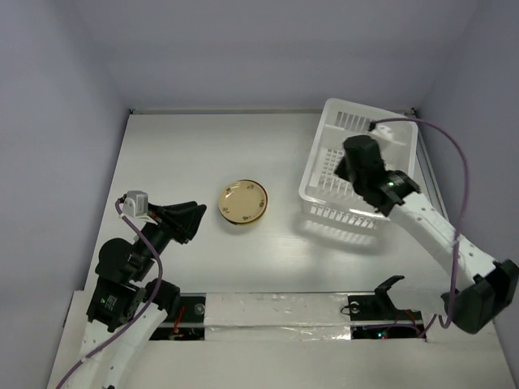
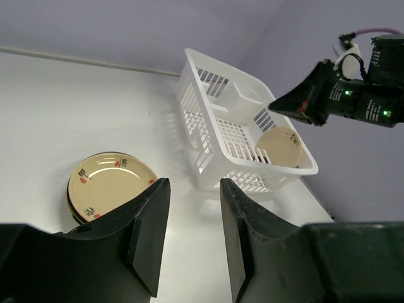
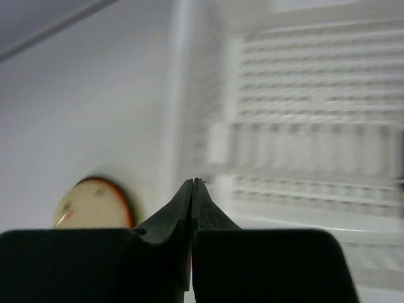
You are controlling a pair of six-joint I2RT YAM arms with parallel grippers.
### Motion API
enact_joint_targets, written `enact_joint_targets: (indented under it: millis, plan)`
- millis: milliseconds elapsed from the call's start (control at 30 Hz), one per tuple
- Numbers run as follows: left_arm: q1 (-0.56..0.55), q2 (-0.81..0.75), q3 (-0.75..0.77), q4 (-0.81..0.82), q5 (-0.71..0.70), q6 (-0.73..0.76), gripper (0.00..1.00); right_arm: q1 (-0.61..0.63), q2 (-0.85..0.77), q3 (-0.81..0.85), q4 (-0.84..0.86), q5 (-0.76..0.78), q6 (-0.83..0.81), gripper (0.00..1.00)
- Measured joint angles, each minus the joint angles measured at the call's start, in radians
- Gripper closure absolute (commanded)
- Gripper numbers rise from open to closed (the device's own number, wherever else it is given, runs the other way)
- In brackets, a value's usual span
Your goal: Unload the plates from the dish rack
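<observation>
The white dish rack [image 1: 324,166] stands at the right rear of the table. A cream plate [image 2: 279,146] leans inside it at its near right end. A patterned yellow plate [image 1: 243,202] lies on the table left of the rack, on top of a dark one [image 2: 74,211]. My right gripper [image 1: 349,162] hovers over the rack, shut with nothing in it; its tip [image 3: 192,181] points at the rack's lattice wall [image 3: 315,120]. My left gripper [image 2: 194,183] is low near the table, just left of the yellow plate [image 2: 110,183], open and empty.
Grey walls close in the table on the left, back and right. A strip of silver tape [image 1: 276,312] runs along the near edge between the arm bases. A black bracket [image 1: 388,287] sits by the right base.
</observation>
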Motion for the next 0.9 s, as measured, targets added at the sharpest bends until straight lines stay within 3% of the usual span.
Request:
enact_joint_targets:
  millis: [67,167,233,300,500,900]
  plan:
    - [0.000,-0.004,0.000,0.001,0.010,0.000,0.64,-0.139,-0.091,-0.057,-0.043,0.042,-0.012,1.00]
    - [0.000,-0.008,0.000,0.001,0.024,0.000,0.63,-0.312,-0.205,-0.132,-0.124,0.077,-0.042,0.84]
    - [-0.001,-0.019,0.000,0.001,0.029,0.000,0.62,-0.381,-0.245,-0.150,-0.167,0.085,-0.066,0.65]
    - [-0.006,-0.031,0.000,0.001,0.030,0.000,0.62,-0.436,-0.250,-0.151,-0.194,0.090,-0.101,0.59]
    - [-0.016,-0.052,0.000,0.000,0.031,0.000,0.62,-0.528,-0.147,-0.148,-0.233,0.093,-0.196,0.61]
    - [-0.032,-0.068,0.000,0.000,0.023,0.000,0.62,-0.565,0.064,-0.097,-0.257,0.096,-0.270,0.70]
